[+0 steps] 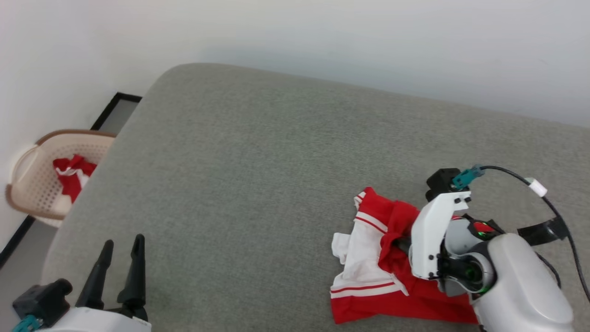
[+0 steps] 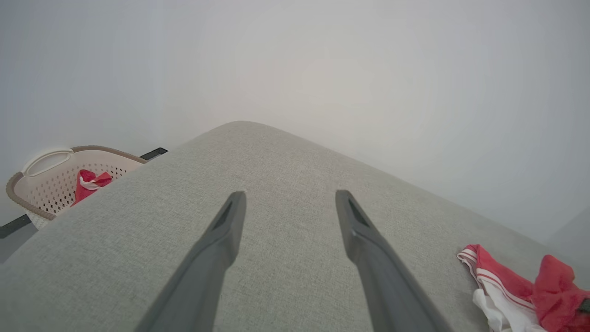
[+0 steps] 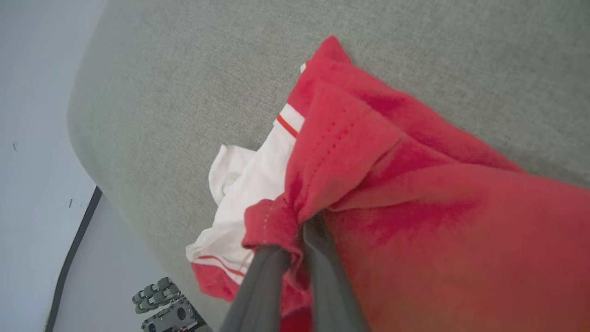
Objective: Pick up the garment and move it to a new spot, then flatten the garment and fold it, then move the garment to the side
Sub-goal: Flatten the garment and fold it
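Observation:
The garment (image 1: pixel 368 263), a red jersey shirt with white sleeve ends and striped trim, lies crumpled on the grey cushion surface (image 1: pixel 258 175) at the lower right of the head view. It also appears at the right edge of the left wrist view (image 2: pixel 507 286). My right gripper (image 3: pixel 295 230) is shut on a bunched red fold of the garment (image 3: pixel 368 184), the fingertips buried in the cloth. In the head view the white right wrist covers those fingers. My left gripper (image 1: pixel 122 246) stands open over bare cushion at the lower left, nothing between its fingers (image 2: pixel 221 235).
A beige perforated basket (image 1: pixel 32 184) with a small red-and-white cloth bundle (image 1: pixel 71 175) stands on the floor beyond the cushion's left edge. A white wall runs behind the cushion. A black cable (image 1: pixel 553 203) loops off my right wrist.

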Motion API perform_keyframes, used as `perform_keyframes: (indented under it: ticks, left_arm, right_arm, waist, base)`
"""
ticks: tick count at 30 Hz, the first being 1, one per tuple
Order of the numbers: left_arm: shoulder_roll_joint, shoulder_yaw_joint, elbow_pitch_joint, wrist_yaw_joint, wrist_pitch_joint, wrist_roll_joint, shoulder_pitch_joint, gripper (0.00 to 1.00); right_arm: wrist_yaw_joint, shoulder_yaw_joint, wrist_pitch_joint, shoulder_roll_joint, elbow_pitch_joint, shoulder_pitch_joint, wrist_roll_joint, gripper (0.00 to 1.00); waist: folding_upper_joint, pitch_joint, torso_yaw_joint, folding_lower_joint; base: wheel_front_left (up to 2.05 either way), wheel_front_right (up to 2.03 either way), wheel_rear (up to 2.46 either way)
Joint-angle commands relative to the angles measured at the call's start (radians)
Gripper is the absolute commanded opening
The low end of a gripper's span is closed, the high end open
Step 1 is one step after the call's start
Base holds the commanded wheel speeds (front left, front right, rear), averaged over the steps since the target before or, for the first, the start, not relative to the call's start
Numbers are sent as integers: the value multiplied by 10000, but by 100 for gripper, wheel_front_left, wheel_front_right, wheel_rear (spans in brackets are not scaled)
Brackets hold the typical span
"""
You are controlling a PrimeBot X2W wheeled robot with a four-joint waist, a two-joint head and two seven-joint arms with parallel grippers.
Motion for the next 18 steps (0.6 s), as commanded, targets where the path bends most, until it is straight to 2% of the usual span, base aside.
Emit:
perform_keyframes:
  ticks: [1,5,6,7,8,9,13,18]
  left_arm:
    - [-14,-42,52,-62,-36,-88,-132,100]
    - [-20,-156,153,-68,-48,-98,-250,100]
    - [-17,-184,186,-70,-56,-124,-285,100]
    - [5,-198,217,-72,-57,-137,-319,100]
    - [18,-200,234,-72,-52,-146,-353,100]
    - [27,-201,253,-71,-60,-164,-374,100]
    - [99,-134,329,-59,-100,-254,-271,100]
    - [206,11,285,-62,-118,-293,-53,100]
  right_arm:
    - [-13,235,-304,68,332,-266,-174,0]
    - [-13,526,-723,151,1120,-533,-381,0]
    - [-13,610,-822,171,1351,-648,-380,5]
    - [-13,681,-919,188,1543,-749,-323,22]
    - [-13,771,-1023,203,1705,-863,-307,43]
    - [-13,856,-1113,219,1830,-965,-265,100]
    - [-13,1283,-1222,197,2065,-1211,113,100]
    - [-13,1816,-1527,-103,1446,-1330,751,100]
  waist:
    - [-1,89,211,0]
    - [-1,117,315,0]
    - [-1,123,331,0]
    - [-1,128,333,0]
    - [-1,127,328,0]
    - [-1,116,317,0]
    - [-1,7,134,0]
    - [-1,-140,-259,0]
  base:
    - [0,0,0]
    - [0,0,0]
    - [0,0,0]
    - [0,0,0]
    - [0,0,0]
    - [0,0,0]
    - [0,0,0]
    - [0,0,0]
